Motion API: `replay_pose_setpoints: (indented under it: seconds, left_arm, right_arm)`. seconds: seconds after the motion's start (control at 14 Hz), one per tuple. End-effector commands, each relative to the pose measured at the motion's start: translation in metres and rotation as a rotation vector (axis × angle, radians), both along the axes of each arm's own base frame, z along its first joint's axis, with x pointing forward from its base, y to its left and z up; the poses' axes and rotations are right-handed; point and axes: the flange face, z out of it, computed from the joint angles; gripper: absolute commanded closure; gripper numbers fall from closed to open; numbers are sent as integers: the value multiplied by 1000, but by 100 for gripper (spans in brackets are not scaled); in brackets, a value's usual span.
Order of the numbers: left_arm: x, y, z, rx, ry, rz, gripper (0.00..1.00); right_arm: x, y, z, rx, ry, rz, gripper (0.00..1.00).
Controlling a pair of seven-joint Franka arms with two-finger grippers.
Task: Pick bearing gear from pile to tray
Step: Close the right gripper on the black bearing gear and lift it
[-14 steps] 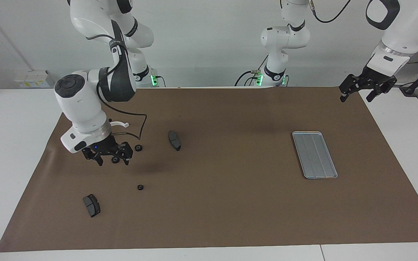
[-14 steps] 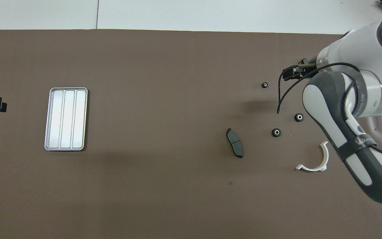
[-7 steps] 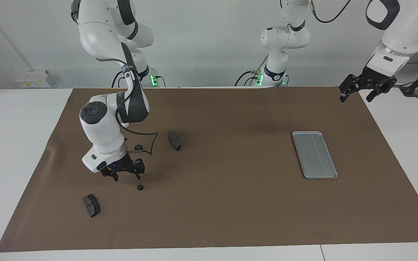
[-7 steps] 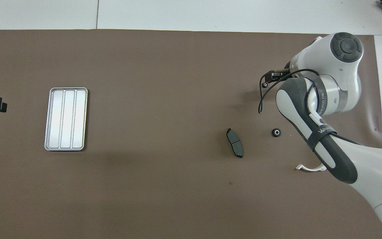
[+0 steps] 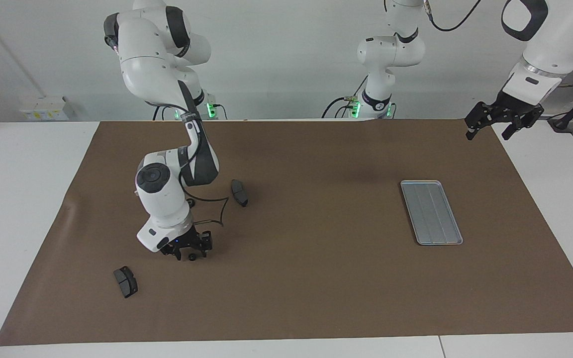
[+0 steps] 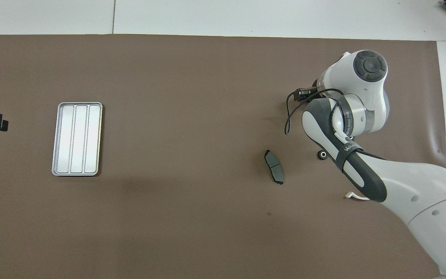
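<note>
Relocated since the earlier frame, right gripper [image 5: 190,250] sits low over a black ring [image 5: 192,257] on the brown mat [image 5: 316,278], jaws astride it, grip undeterminable; left gripper [image 5: 504,121] waits open near the white wall [image 5: 276,69]; tray [image 5: 431,212] lies well apart.

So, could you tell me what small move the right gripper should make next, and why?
Probably close on the small black ring: the right gripper is low on the mat with the ring between its fingers, not yet visibly gripped. The tray is bare, and the left gripper waits open.
</note>
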Motion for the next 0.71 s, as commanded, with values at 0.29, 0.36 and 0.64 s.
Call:
replay_pose_setpoints:
  seconds: [0.29,0.36,0.64]
  left_arm:
    - [-8,1,1,12,4,9,0]
    - [-9,2,2,12,3,11,0]
    - [-11,1,1,11,15,10,0]
  right_arm:
    - [11,0,-9,-16,-54,-25,45]
    - [11,-1,-5,-15,-57,-38,48]
    - [6,-7,-2,-22,-30,-48,49]
